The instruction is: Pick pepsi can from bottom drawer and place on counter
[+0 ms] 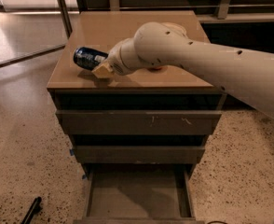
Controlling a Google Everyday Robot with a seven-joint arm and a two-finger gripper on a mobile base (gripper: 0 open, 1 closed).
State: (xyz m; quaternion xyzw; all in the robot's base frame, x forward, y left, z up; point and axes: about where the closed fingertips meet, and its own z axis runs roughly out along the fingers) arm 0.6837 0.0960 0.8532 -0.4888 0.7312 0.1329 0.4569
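The pepsi can (pixel 87 58), dark navy with white-blue marks, lies on its side over the front left part of the tan counter (pixel 123 29). My gripper (pixel 101 67) is at the can's right end, with a cream fingertip (pixel 102 71) showing below the can; the arm reaches in from the right. The can is being released from the opening gripper, low over or touching the counter. The bottom drawer (pixel 136 194) is pulled open below and shows a bare tray. An orange is mostly hidden behind my arm.
Two closed grey-brown drawers (pixel 138 122) sit above the open one. Speckled floor (pixel 25 143) lies on both sides. A dark object (pixel 30 210) lies on the floor at lower left. A metal post (pixel 62 8) stands at back left.
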